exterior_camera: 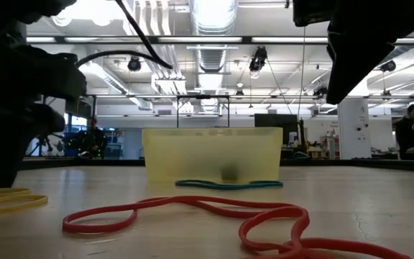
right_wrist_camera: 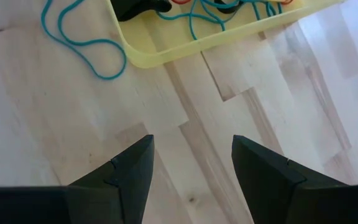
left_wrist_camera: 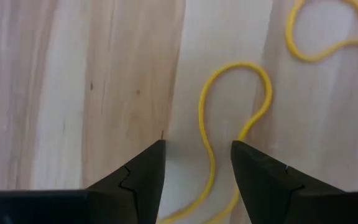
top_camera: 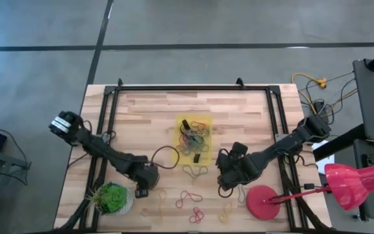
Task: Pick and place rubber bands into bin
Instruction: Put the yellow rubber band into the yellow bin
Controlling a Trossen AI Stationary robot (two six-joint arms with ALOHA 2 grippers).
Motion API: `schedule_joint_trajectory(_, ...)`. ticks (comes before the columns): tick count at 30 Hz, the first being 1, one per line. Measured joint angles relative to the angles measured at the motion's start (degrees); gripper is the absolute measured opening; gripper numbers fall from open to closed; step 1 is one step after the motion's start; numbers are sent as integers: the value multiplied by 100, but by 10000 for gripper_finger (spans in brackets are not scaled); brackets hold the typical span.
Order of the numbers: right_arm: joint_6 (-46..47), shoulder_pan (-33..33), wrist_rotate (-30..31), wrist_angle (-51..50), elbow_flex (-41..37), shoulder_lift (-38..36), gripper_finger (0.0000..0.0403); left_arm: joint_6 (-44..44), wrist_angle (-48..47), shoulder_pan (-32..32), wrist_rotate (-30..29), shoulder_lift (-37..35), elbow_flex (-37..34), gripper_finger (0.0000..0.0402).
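A pale wooden worktop [top_camera: 148, 110] stands on grey floor [top_camera: 37, 39]. Behind it lies an open hall with ceiling ducts [exterior_camera: 214, 54] and bright strip lights [exterior_camera: 210, 11].

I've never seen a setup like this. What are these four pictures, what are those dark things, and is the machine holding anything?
It is a robot with two dark jointed arms at a wooden table. One picture looks straight down, one looks level along the tabletop, and two come from cameras on the wrists, looking past each arm's two fingers.

On the table sits a shallow yellow bin with rubber bands already in it. More bands lie loose nearby, such as a red band and a teal band beside the bin. A green plant ball and a red disc sit near the front edge.

The left gripper is open, straddling a yellow band without gripping it. The right gripper is open over bare wood, holding nothing.
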Motion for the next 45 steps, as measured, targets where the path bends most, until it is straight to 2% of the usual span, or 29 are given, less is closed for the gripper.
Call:
schedule_joint_trajectory(3,-19,0,-10,-6,0,0,203,-6,-5,-88,-435,35,67,170)
schedule_joint_trajectory(11,94,19,-106,-13,0,2,203,-435,-97,-377,-1161,55,196,170)
schedule_joint_trajectory(15,94,31,-115,-14,0,2,203,-748,-96,-566,-1196,55,173,170)
schedule_joint_trajectory(22,90,31,-118,-20,0,2,203,-786,-65,-951,-1328,297,270,170)
schedule_joint_trajectory(31,43,28,-113,-20,-13,2,203,-1204,-51,-1009,-1401,673,272,166)
schedule_joint_trajectory(34,-7,28,-109,-19,-13,2,203,-1173,-15,-1011,-1408,674,272,144)
schedule_joint_trajectory(41,-14,26,-103,-17,-23,2,203,-826,439,-1009,-1434,696,119,57)
schedule_joint_trajectory(45,34,26,-100,-12,-30,2,203,-879,636,-998,-1423,698,16,24)
